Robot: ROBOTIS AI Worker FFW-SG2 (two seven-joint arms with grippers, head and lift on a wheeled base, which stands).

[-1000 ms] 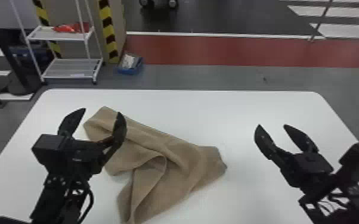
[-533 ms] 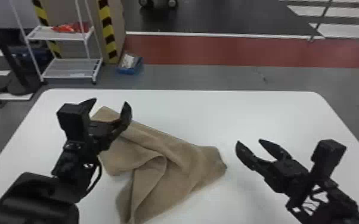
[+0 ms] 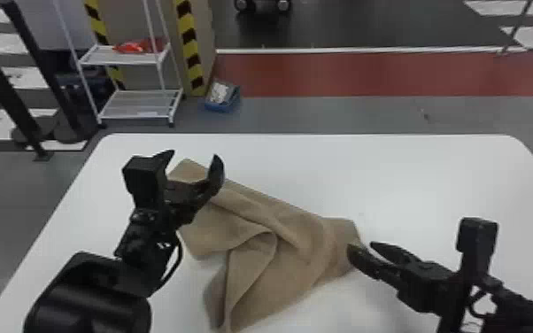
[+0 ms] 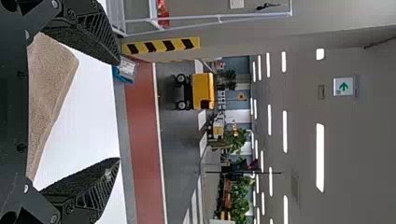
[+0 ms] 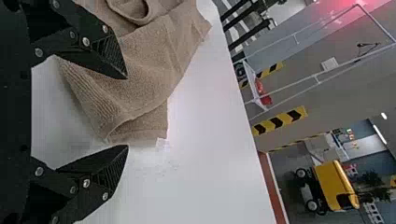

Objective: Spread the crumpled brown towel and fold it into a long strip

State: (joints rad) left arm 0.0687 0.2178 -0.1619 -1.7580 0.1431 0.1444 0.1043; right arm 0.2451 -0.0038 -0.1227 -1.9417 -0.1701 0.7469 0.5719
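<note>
Presently the towel point(image 3: 287, 259) lies rumpled on the bench point(image 3: 438, 181), left of the middle. Its long far edge slants from the far-left corner point(image 3: 187, 166) rightward and somewhat nearer the robot; a lower lobe point(image 3: 221, 305) reaches toward the near side.

Key relation: the right end of the towel sits just left of the right gripper point(image 3: 362, 246), whose fingers stand apart, pointing inward across the bench. Left gripper point(image 3: 193, 157), also wide, appears over the far-left corner in the head view. So each arm has its own end; for the right end the right arm is clearly nearer. Contact at either gripper: cannot tell. Neither holds cloth.

View comparison: head view gives the whole outline, plus a raised curl point(image 3: 263, 234) mid-cloth. Right wrist view adds a ribbed hem point(image 5: 88, 100) with a doubled flap point(image 5: 147, 126) beside it, close to the fingers. Left wrist view puts cloth between and behind the fingers, its tip near one of them.

Judgement: early stage, spreading before any folding. Next move probably calls for lowering and pinching at the two ends, then drawing them apart along the slant. Risk: the right gripper catching one layer of the doubled part, leaving a crease underneath.
</note>
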